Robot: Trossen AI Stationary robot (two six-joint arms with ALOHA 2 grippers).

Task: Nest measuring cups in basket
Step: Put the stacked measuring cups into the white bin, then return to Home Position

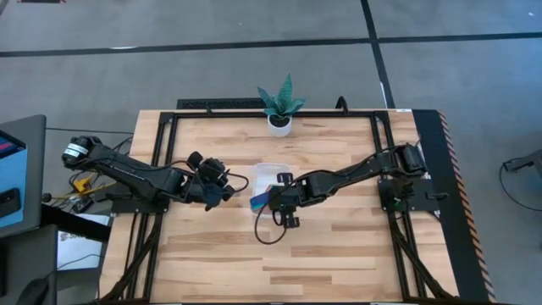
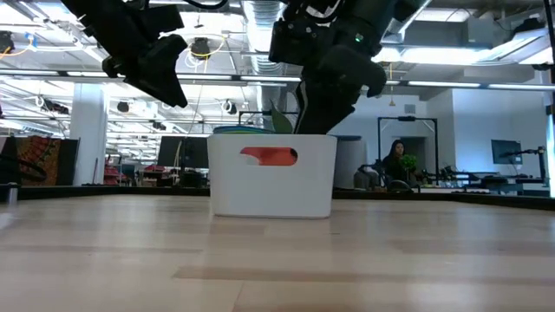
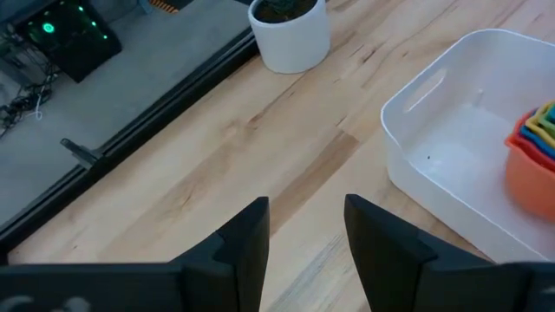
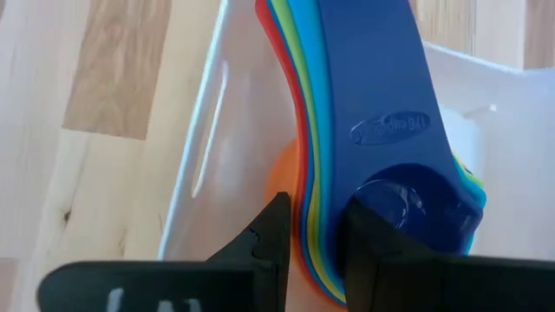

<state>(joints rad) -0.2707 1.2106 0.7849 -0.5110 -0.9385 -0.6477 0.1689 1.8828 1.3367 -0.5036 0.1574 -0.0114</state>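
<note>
The measuring cups (image 4: pixel 381 104) are nested in one stack, blue on top and orange outermost, with the handles fanned out. The stack sits tilted inside the white basket (image 1: pixel 269 172), and its handles (image 1: pixel 261 202) stick out over the basket's near-left rim. In the left wrist view the stack (image 3: pixel 533 156) shows at the basket's (image 3: pixel 434 130) far end. My right gripper (image 4: pixel 316 227) is over the basket, shut on the stack. My left gripper (image 3: pixel 306 217) hangs open above the bare table, left of the basket. My right gripper pinches the nested stack at the bowls' walls, beside the root of the handles (image 4: pixel 323 217). One finger (image 4: pixel 377 251) is inside the top blue bowl and the other (image 4: pixel 270 238) is outside against the orange cup. It comes from above. The stack is tilted, bowls down in the basket.
A white plant pot (image 1: pixel 279 121) with a green plant stands at the table's far edge, beyond the basket. A black cable loop (image 1: pixel 269 229) hangs from my right gripper near the basket. Bare wood (image 1: pixel 339 263) stretches along the near side.
</note>
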